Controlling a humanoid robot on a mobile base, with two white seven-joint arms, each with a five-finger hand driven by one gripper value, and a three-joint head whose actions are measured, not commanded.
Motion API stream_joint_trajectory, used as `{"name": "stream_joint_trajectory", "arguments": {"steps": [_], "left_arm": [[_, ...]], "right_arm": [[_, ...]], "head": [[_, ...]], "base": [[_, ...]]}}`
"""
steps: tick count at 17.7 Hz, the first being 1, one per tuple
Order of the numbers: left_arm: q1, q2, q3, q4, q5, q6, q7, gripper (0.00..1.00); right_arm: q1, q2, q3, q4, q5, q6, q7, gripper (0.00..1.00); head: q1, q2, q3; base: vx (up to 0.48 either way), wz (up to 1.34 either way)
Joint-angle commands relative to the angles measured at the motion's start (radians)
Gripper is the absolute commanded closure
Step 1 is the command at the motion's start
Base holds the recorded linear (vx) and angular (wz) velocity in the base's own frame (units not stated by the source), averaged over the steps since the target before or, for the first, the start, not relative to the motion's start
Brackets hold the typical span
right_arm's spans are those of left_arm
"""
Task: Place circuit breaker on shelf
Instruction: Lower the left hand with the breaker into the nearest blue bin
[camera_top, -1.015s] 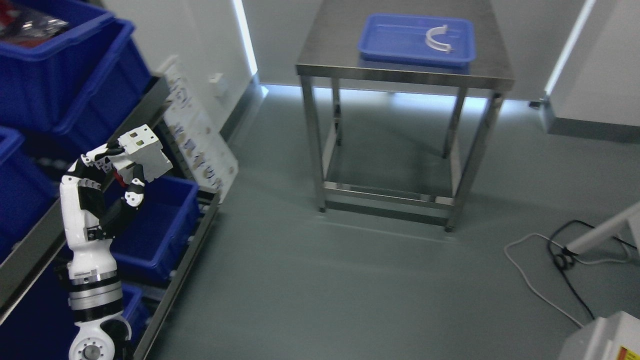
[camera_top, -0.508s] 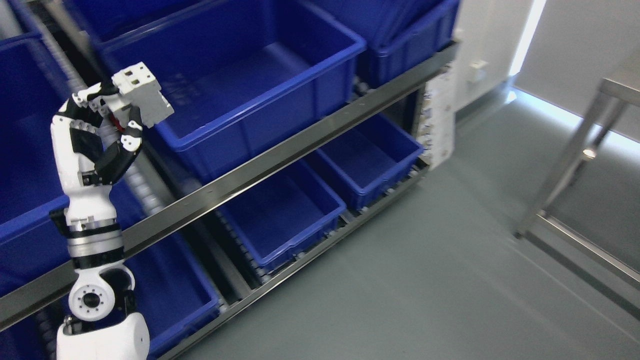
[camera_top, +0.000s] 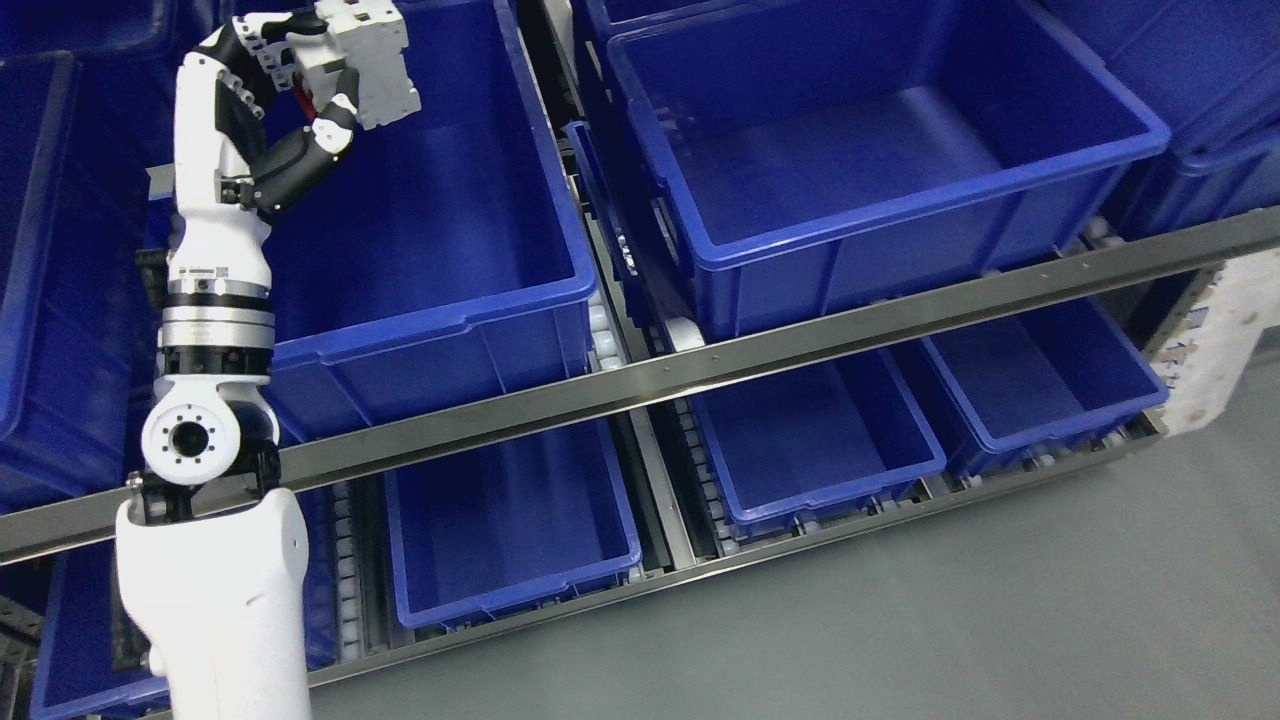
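A white and grey circuit breaker (camera_top: 372, 58) is held high at the upper left of the head view. My left hand (camera_top: 318, 70) is shut on it, with the arm rising from the bottom left. The breaker hangs above the inside of a large blue bin (camera_top: 430, 300) on the upper level of the shelf (camera_top: 800, 335). The bin's floor below it looks bare. My right arm does not show.
A second large blue bin (camera_top: 900, 205) sits to the right on the same level. Smaller blue bins (camera_top: 520, 590) (camera_top: 820, 490) (camera_top: 1060, 420) line the lower level behind a steel rail. A white panel (camera_top: 1220, 340) stands at the shelf's right end. Grey floor (camera_top: 950, 620) lies in front.
The whole view has swung left from the steel table to the shelf, so the camera moved. My left hand, still holding the breaker, has risen over the large upper bin.
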Motion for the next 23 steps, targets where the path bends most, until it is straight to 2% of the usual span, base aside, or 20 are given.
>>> {"name": "stream_joint_trajectory", "arguments": {"steps": [1,3,5,8,15,19,23], "left_arm": [[-0.076,0.072,-0.057,0.212,-0.176,0.015,-0.060,0.89],[-0.096,0.113,-0.057,0.263,-0.210,0.015,-0.069,0.89],[-0.142,0.199,-0.066,0.324,-0.217,0.015,-0.101,0.89],[-0.188,0.274,-0.133,0.413,-0.223,0.012,-0.176,0.89],[-0.324,0.288,-0.213,0.690,-0.348,-0.002,-0.184,0.88],[-0.315,0.339,-0.220,0.720,-0.353,-0.017,-0.184,0.88],[-0.340,0.346,-0.226,0.798,-0.356,-0.033,-0.184,0.88]], "right_arm": [[0.000,-0.017,0.020,0.000,0.000,0.066,-0.001,0.00],[0.000,-0.017,0.020,0.000,0.000,0.066,-0.001,0.00],[0.000,-0.017,0.020,0.002,0.000,0.066,-0.001,0.00],[0.000,-0.017,0.020,0.000,0.000,0.066,-0.001,0.00],[0.000,-0.017,0.020,0.000,0.000,0.066,-0.001,0.00],[0.000,-0.017,0.020,0.000,0.000,0.066,-0.001,0.00],[0.000,-0.017,0.020,0.000,0.000,0.066,-0.001,0.00]], "head": [[0.0000,0.000,0.000],[0.0000,0.000,0.000],[0.0000,0.000,0.000],[0.0000,0.000,0.000],[0.0000,0.000,0.000],[0.0000,0.000,0.000],[0.0000,0.000,0.000]], "base": [[0.118,0.39],[0.113,0.13],[0.156,0.00],[0.138,-0.04],[0.121,-0.13],[0.076,-0.12],[0.050,-0.08]]}}
